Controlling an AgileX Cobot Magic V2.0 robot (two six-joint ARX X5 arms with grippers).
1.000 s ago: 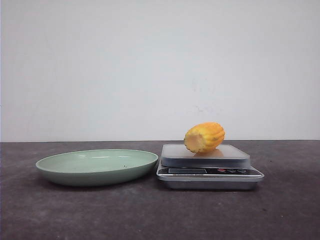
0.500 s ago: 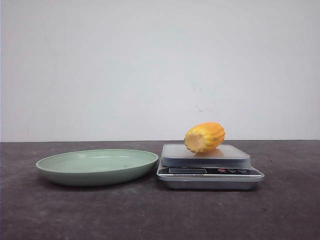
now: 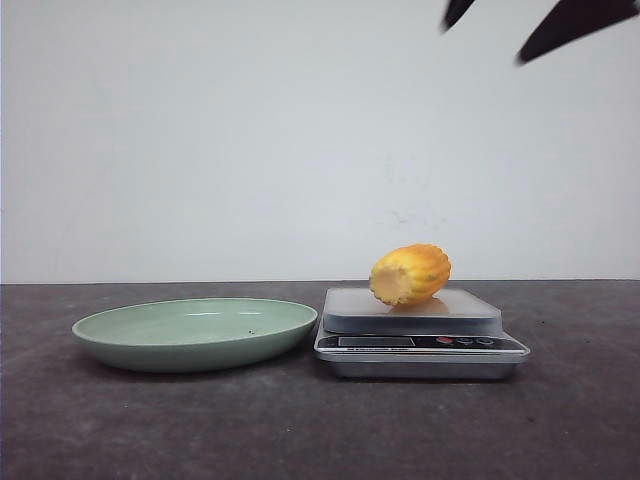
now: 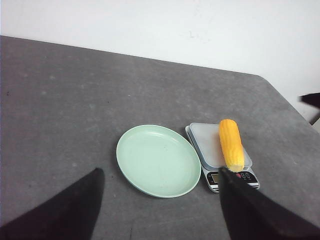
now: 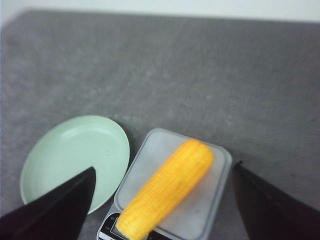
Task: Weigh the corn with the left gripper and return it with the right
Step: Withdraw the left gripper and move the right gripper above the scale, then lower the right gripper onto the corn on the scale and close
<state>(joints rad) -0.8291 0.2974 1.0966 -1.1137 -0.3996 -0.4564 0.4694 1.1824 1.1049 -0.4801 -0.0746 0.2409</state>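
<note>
A round green plate (image 3: 195,333) is seen on the table (image 3: 100,430). Nothing is held in it. Its inside looks smooth and a little shiny, and its rim is low. One tiny dark speck is seen on it.

Just beside the plate a scale (image 3: 420,340) is set. The two are very near; it cannot be told if they touch. The scale has a flat, pale grey top with round corners and a shiny silver base. A small screen and some little buttons are seen on its front edge.

The corn (image 3: 410,274) is laid on top of the scale. It is yellow-orange, with bumpy rows running along it. One end is cut flat and pale, and the other end is rounded. It is laid on its side, at a slant across the scale top. The cut end is pointed toward the front edge with the screen and a little toward the plate. The rounded end is pointed toward the back wall.

The table is dark grey and looks rough and speckled. The wall (image 3: 200,140) behind it is plain white.

The right gripper (image 5: 162,202) is held wide open above the corn and nothing is held in it. The left gripper (image 4: 160,200) is also spread wide, with nothing in it, well back from the plate and scale.
</note>
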